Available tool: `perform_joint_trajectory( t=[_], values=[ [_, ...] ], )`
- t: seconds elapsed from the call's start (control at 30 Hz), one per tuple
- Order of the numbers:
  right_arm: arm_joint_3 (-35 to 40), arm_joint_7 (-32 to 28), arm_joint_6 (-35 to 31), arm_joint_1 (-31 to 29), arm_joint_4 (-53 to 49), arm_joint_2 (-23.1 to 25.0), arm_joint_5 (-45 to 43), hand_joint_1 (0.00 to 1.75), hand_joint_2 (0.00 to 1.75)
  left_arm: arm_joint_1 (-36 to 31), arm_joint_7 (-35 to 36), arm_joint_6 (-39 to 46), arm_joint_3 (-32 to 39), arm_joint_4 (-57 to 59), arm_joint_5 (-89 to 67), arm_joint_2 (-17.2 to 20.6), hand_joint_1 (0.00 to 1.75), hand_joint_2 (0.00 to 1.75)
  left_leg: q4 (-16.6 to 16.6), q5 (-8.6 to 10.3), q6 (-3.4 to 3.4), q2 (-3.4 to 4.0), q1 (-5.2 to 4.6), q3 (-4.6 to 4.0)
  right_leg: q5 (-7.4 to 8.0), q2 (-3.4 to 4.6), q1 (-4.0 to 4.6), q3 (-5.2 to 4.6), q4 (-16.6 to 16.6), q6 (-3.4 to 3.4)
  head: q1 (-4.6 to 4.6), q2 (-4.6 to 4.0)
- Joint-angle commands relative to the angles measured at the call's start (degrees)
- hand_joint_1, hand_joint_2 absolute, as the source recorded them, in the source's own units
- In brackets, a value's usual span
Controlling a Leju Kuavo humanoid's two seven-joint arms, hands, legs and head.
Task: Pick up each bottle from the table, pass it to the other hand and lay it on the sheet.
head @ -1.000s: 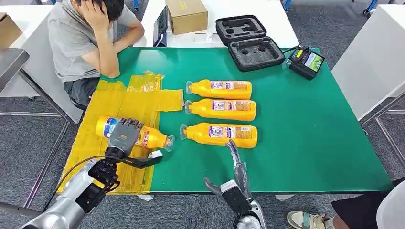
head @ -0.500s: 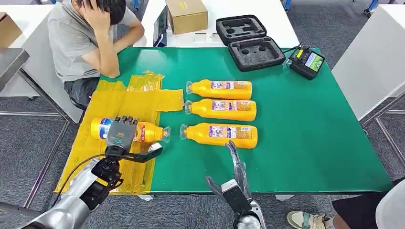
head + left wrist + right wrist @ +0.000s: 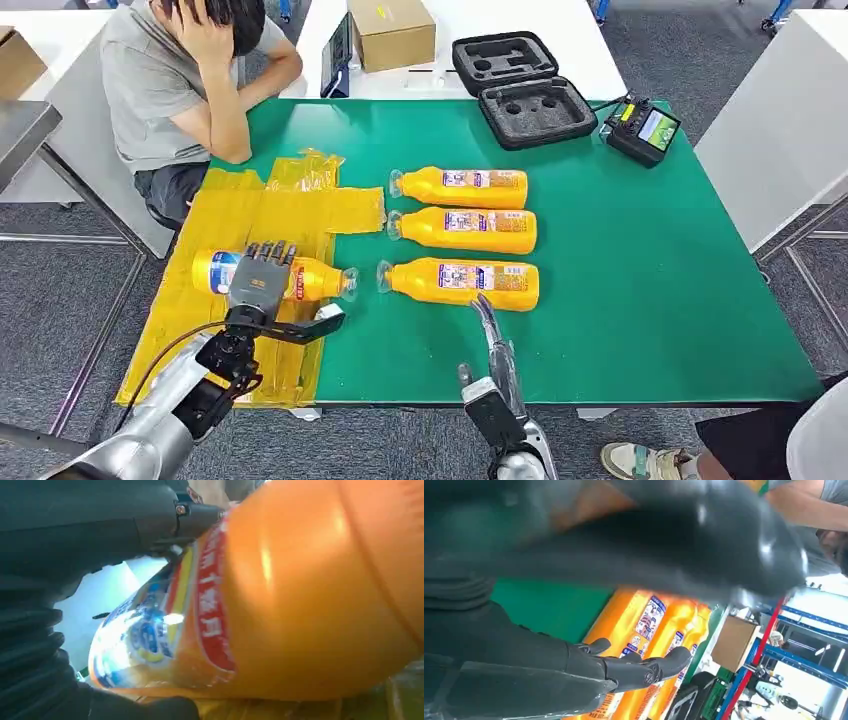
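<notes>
— Bottle [image 3: 275, 277] under the left hand [image 3: 256, 283], where is it?
— Lying on the yellow sheet [image 3: 250, 225] near the tabletop's [image 3: 650, 300] left edge, cap towards the other three bottles [image 3: 462, 230].
— Fingers?
— Left fingers [image 3: 268, 252] straight over its label. Right hand [image 3: 492, 345] at the near edge, fingers straight and apart, holding nothing, tips just short of the nearest bottle [image 3: 460, 282].

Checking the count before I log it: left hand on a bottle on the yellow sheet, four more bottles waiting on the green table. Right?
Not quite: three bottles wait on the green table, not four, as the head view shows. The rest holds: the left hand is on a bottle lying on the yellow sheet.
</notes>
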Motion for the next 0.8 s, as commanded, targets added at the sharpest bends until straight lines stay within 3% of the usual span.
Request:
perform_joint_trajectory(
  t=[0.03,0.43,0.7,0.8],
  values=[
    [-0.4,0.1,-0.2,-0.8,2.5,0.7,-0.4,0.00,0.00,-1.1,0.6,0.6,1.1,3.9,-2.1,-1.2,0.00,1.75,0.0,-0.11,-0.07,0.03,0.04,0.29,-0.08,0.11,0.03,0.28,-0.1,-0.06,0.00,0.00],
    [-0.5,0.1,-0.4,-0.7,2.7,0.8,-0.4,0.00,0.00,0.6,2.4,0.8,0.2,-1.1,-2.1,-0.8,0.00,1.75,0.0,-0.08,-0.06,0.02,0.04,0.20,-0.05,0.08,0.03,0.20,-0.1,-0.05,0.00,0.00],
    [-1.5,0.1,-1.4,0.5,2.0,0.6,-0.6,0.00,0.00,7.9,3.2,1.6,-0.7,-18.7,-2.1,0.4,0.00,1.75,0.0,-0.17,-0.07,0.04,0.05,0.29,-0.12,0.13,0.05,0.28,0.0,-0.07,0.00,0.00],
    [-1.5,0.1,-1.4,0.5,2.0,0.6,-0.6,0.00,0.00,7.9,3.2,1.6,-0.7,-18.7,-2.1,0.4,0.00,1.75,0.0,-0.10,-0.05,0.02,0.03,0.15,-0.07,0.08,0.03,0.14,0.0,-0.04,-0.02,0.00]
  ],
)
